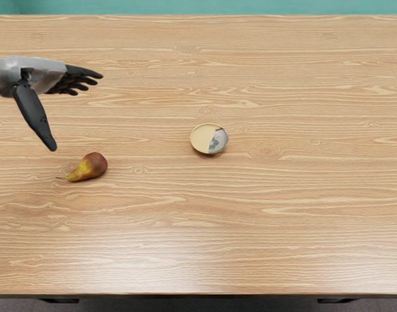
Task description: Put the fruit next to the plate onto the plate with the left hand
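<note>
A red and yellow pear [88, 167] lies on its side on the wooden table, left of centre. To its right, about a third of the table's width away, sits a small round plate [209, 138], tan with a grey patch. My left hand [62, 81] comes in from the left edge and hovers above and to the left of the pear. Its fingers are spread and the thumb hangs down toward the table. It holds nothing. The right arm is out of sight.
The wooden table [282, 227] fills the view, with its front edge at the bottom. A teal wall runs along the far edge.
</note>
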{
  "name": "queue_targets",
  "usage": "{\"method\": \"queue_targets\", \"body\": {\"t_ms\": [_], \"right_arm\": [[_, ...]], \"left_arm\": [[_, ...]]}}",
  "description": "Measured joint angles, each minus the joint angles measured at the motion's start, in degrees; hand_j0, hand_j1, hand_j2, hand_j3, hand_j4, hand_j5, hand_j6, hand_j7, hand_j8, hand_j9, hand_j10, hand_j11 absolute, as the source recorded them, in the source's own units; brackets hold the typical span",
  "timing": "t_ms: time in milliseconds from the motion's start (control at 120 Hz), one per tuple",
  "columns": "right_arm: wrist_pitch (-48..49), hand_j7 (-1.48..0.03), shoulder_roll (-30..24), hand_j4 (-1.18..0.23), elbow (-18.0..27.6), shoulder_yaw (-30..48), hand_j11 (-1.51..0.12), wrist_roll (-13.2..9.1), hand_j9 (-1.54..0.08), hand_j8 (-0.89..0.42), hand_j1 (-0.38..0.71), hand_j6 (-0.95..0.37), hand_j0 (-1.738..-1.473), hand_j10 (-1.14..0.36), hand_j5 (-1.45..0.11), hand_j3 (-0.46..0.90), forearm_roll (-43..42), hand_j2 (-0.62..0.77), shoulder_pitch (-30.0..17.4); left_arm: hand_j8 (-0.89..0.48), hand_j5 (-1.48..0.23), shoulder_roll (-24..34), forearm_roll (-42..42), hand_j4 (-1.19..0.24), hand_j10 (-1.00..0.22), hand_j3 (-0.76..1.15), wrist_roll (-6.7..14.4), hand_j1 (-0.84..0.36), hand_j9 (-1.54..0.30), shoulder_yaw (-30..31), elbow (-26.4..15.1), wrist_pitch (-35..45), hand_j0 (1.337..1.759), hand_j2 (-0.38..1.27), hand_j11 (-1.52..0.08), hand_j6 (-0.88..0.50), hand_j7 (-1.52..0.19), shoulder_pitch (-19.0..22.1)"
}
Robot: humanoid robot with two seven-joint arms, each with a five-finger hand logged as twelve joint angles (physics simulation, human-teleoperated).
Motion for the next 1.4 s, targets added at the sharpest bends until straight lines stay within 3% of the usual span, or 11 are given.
{"method": "queue_targets", "body": {"t_ms": [233, 358, 508, 883, 1400], "right_arm": [[0.0, 0.00, 0.0, 0.00, 0.0, 0.1, 0.00, -0.1, 0.00, 0.00, -0.35, 0.00, -1.658, 0.00, 0.00, 0.00, 0.1, 0.00, 0.0], [0.0, 0.00, 0.0, 0.00, 0.0, 0.1, 0.00, -0.1, 0.00, 0.00, -0.35, 0.00, -1.658, 0.00, 0.00, 0.00, 0.0, 0.00, 0.0], [0.0, 0.00, 0.0, 0.00, 0.0, 0.1, 0.00, -0.1, 0.00, 0.00, -0.35, 0.00, -1.658, 0.00, 0.00, 0.00, 0.1, 0.00, 0.0], [0.0, 0.00, 0.0, 0.00, 0.0, 0.1, 0.00, -0.1, 0.00, 0.00, -0.35, 0.00, -1.658, 0.00, 0.00, 0.00, 0.1, 0.00, 0.0], [0.0, 0.00, 0.0, 0.00, 0.0, 0.1, 0.00, -0.1, 0.00, 0.00, -0.35, 0.00, -1.658, 0.00, 0.00, 0.00, 0.1, 0.00, 0.0]], "left_arm": [[-0.03, -0.03, -1.9, 2.6, -0.03, -0.03, 0.00, 0.4, 0.32, -0.03, 0.1, 0.0, 0.0, 1.658, 0.01, -0.03, -0.03, -0.03, 0.0], [-0.03, -0.03, -6.5, 10.9, -0.03, -0.03, 0.00, 3.2, 0.32, -0.03, 0.9, -0.1, 0.7, 1.658, 0.01, -0.03, -0.03, -0.03, 1.7], [-0.03, -0.03, -7.3, 17.8, -0.03, -0.03, 0.00, 4.3, 0.32, -0.03, 2.3, -3.0, 5.0, 1.658, 0.01, -0.03, -0.03, -0.03, 3.5], [-0.03, -0.04, -7.9, 25.1, -0.03, -0.03, 0.00, 4.7, 0.32, -0.04, 8.4, -9.3, 12.1, 1.658, 0.01, -0.04, -0.03, -0.04, 6.4], [-0.07, -0.08, -10.2, 32.0, -0.07, -0.07, 0.00, 4.7, 0.28, -0.08, 12.2, -10.4, 19.4, 1.658, 0.01, -0.08, -0.07, -0.08, 8.5]]}}
